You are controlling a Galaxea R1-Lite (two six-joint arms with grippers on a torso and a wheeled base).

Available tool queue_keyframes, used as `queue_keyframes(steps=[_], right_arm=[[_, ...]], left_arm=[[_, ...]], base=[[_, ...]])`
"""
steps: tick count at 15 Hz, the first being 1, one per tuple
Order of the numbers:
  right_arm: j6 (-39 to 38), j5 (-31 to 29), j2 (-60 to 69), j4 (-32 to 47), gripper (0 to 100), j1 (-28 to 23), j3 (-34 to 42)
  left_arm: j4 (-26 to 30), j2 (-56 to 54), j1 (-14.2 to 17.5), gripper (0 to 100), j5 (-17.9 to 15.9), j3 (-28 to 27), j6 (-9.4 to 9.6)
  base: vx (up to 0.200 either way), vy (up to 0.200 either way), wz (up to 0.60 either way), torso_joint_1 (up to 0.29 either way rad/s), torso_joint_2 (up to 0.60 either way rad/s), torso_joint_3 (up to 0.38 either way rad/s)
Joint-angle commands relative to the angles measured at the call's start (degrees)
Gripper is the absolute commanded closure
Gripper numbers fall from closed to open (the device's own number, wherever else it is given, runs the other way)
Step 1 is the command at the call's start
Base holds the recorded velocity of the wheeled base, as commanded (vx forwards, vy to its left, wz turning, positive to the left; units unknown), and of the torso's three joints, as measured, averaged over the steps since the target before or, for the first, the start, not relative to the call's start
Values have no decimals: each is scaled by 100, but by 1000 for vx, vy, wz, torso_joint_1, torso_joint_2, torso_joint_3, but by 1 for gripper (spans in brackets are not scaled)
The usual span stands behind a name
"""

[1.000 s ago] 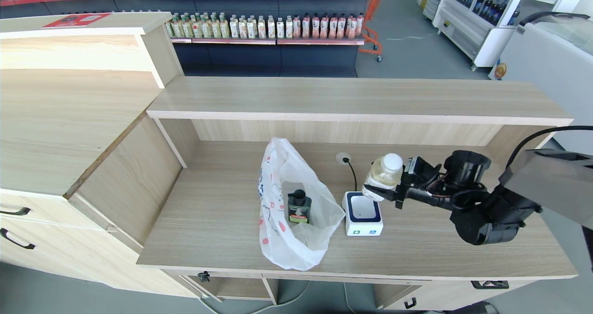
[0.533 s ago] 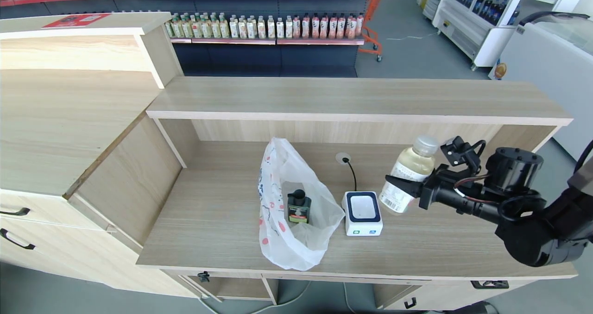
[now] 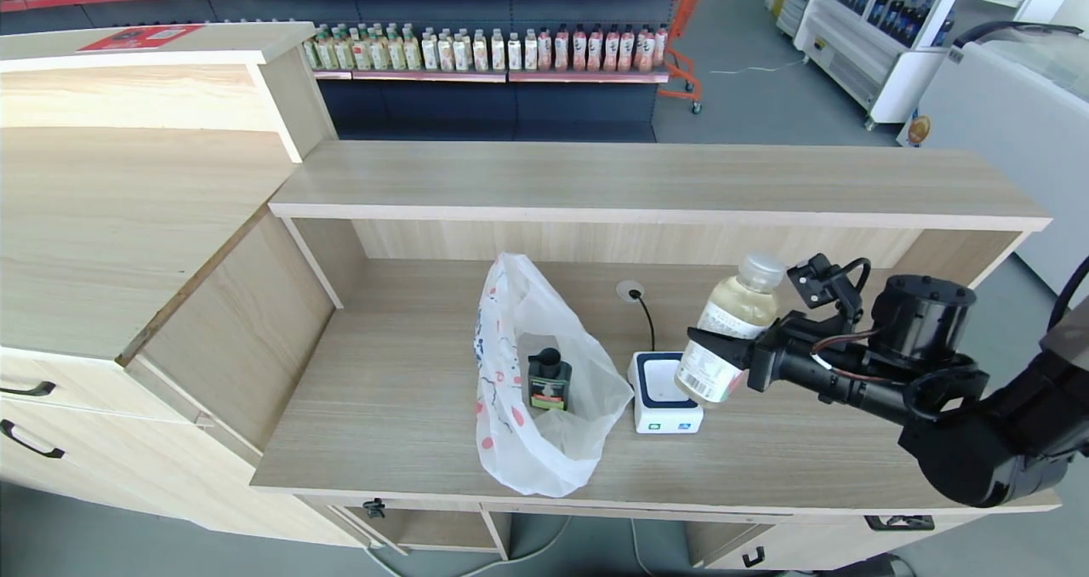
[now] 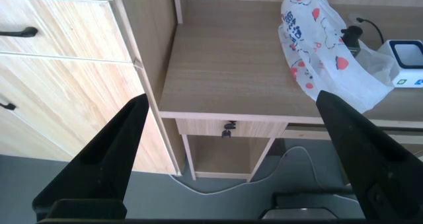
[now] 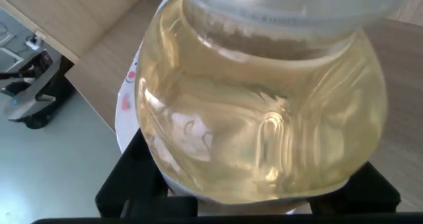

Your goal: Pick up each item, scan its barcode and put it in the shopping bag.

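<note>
My right gripper [image 3: 723, 349] is shut on a clear bottle of pale yellow drink [image 3: 729, 336] with a white cap. The bottle hangs tilted above the counter, its labelled lower end over the right edge of the white barcode scanner [image 3: 666, 382]. In the right wrist view the bottle [image 5: 264, 112] sits between the black fingers [image 5: 132, 192]. The white shopping bag [image 3: 538, 390] lies open to the left of the scanner, with a dark bottle [image 3: 549, 380] standing inside. My left gripper [image 4: 231, 98] hangs open off the counter's front left, with the bag [image 4: 324, 49] and the scanner [image 4: 406, 53] beyond it.
A raised wooden ledge [image 3: 655, 181] runs behind the recessed counter [image 3: 400, 407], and a side wall closes its left end. The scanner's cable [image 3: 647, 317] runs to a hole at the back. Drawers [image 4: 46, 59] stand to the left.
The right arm swung right and tilted the bottle away from the scanner, then came part-way back left. The bottle's base is again by the scanner's right edge.
</note>
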State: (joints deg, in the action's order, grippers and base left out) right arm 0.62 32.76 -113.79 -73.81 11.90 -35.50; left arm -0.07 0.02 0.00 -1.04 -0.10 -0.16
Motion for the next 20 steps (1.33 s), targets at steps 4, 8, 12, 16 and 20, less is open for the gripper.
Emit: queue_keyframes(steps=[4, 8, 12, 16, 20], right_arm=[[-45, -463, -856, 236, 100, 287, -1073], [-27, -472, -1937, 253, 100, 630, -2312], [26, -472, -2947, 403, 100, 937, -3604], [404, -472, -3554, 957, 100, 955, -4800], [404, -463, -3949, 1308, 100, 999, -5617]], left_arm=[[-1, -2, 0, 0, -2, 1, -2], [-1, -2, 0, 0, -2, 1, -11], [-1, -2, 0, 0, -2, 1, -11], [-1, -2, 0, 0, -2, 1, -2], [-1, -2, 0, 0, 7, 1, -2]], base=[[0, 0, 0, 0, 0, 0], [0, 0, 0, 0, 0, 0], [0, 0, 0, 0, 0, 0], [0, 0, 0, 0, 0, 0], [0, 0, 0, 0, 0, 0]])
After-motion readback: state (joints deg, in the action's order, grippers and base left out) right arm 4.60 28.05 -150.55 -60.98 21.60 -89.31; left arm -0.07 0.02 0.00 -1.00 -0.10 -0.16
